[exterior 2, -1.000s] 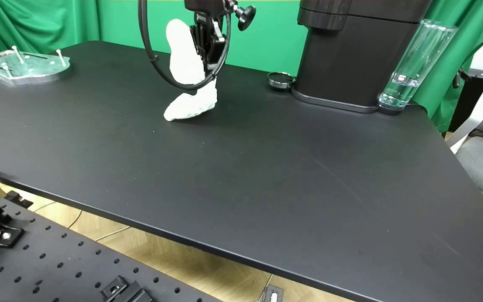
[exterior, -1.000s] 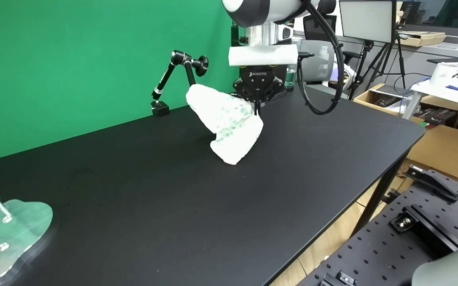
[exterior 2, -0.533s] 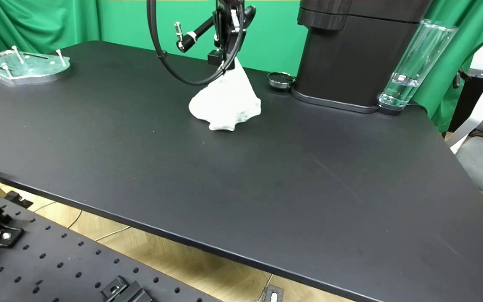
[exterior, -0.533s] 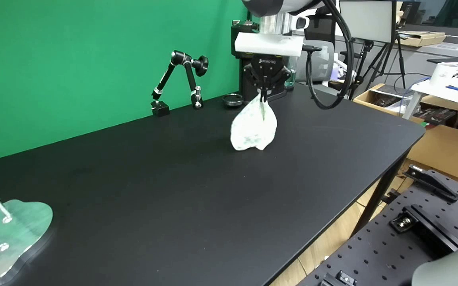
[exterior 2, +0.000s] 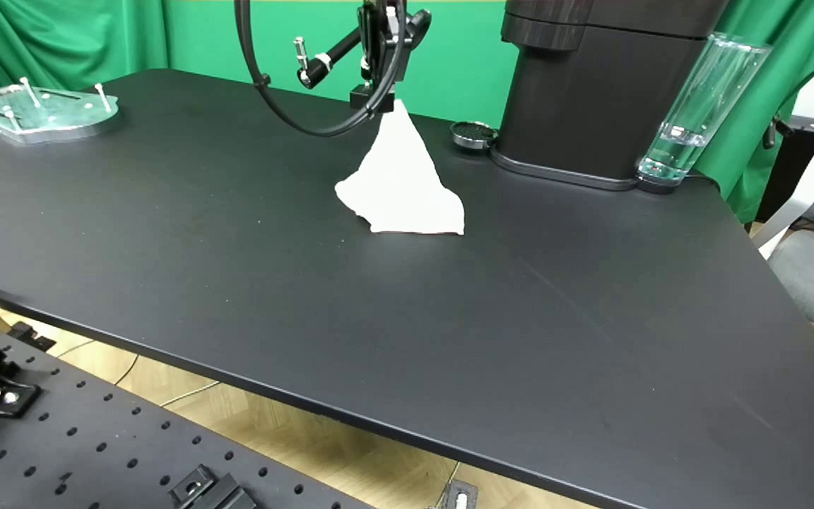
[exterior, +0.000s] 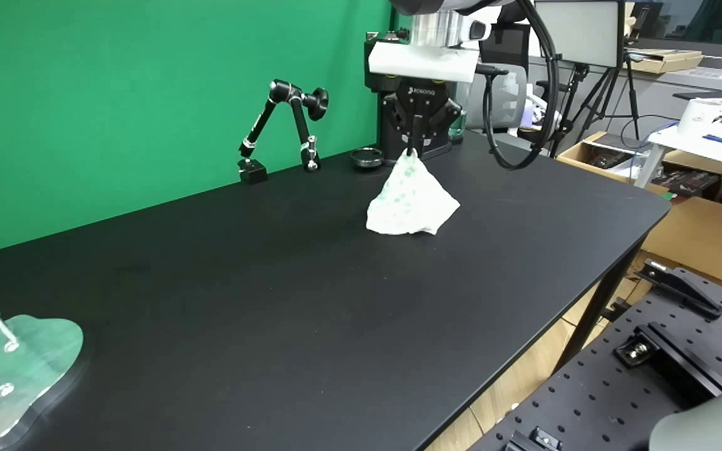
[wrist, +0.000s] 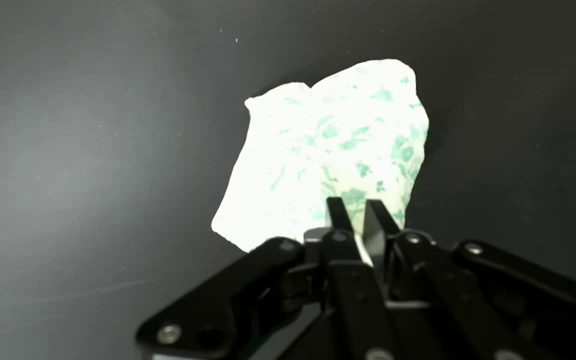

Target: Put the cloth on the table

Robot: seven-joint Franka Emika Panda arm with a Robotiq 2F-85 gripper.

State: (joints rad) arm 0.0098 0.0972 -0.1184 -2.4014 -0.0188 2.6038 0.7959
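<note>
Gripper (wrist: 356, 203) clamps the cloth (exterior: 411, 200) by its peak; grasp done, cloth draping low over the table (exterior: 242, 294), contact unclear; settling it and letting go seem left.

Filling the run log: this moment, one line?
gripper: holding cloth by its peak; lower cloth: apparently resting on table; release: not yet

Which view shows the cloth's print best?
The wrist view: from above, the cloth shows its green print large and clear, though the jaws hide part. In an exterior view the cloth shows it faintly; in an exterior view the cloth looks plain white.
</note>
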